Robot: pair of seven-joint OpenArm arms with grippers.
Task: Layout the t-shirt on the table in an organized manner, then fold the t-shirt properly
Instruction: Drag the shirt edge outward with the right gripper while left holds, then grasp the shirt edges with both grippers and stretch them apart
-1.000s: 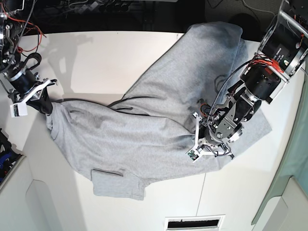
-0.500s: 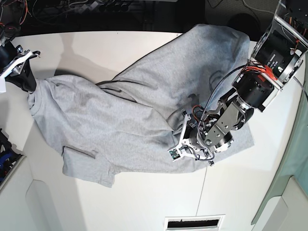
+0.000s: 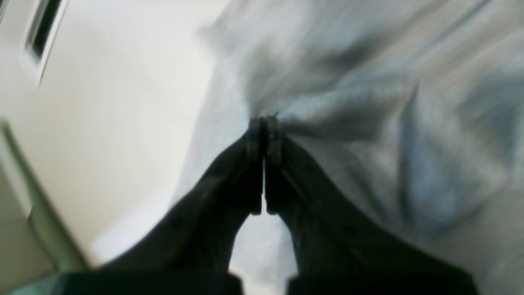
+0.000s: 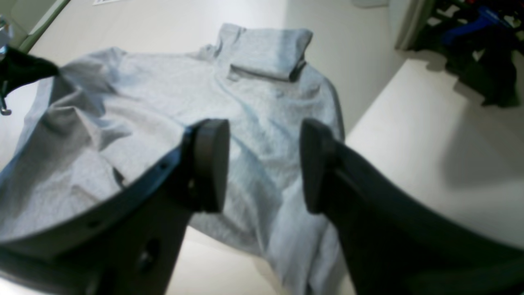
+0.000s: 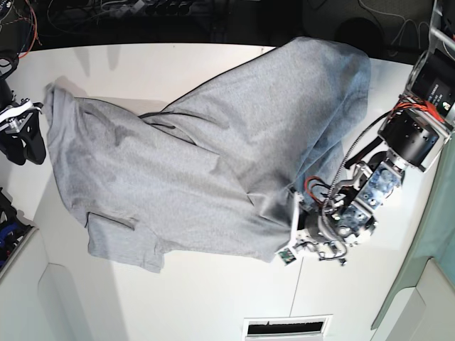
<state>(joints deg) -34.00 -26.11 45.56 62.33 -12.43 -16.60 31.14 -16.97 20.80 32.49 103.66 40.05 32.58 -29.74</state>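
- Lying spread across the white worktop (image 5: 213,298): the grey shirt (image 5: 185,177), rumpled, running from the far right corner down to the near left.
- Bunching into folds along a dark crease through the middle; one sleeve (image 5: 121,245) lying flat at the near left edge of the cloth, partly folded over itself.
- Draping the far right part of the shirt up toward the dark back edge of the worktop.
- Pinching a bunched fold of shirt at its near right edge: the left hand (image 3: 264,131), black fingers (image 3: 272,139) pressed together with cloth gathered right at the tips.
- Showing cloth radiating in blurred creases away from that pinch in the left wrist view, with bare worktop off to the left.
- Sitting low over the near right of the worktop: the left hand (image 5: 302,231) in the base view, wrist cabling looping above it.
- Hanging spread and holding nothing: the right hand (image 4: 262,164), round dark pads (image 4: 211,164) well apart, shirt lying below and beyond them.
- Hovering at the far left of the base view just beside the shirt's left edge, apart from the cloth: the right hand (image 5: 21,145).
- Showing no lettering on the upturned side of the shirt.
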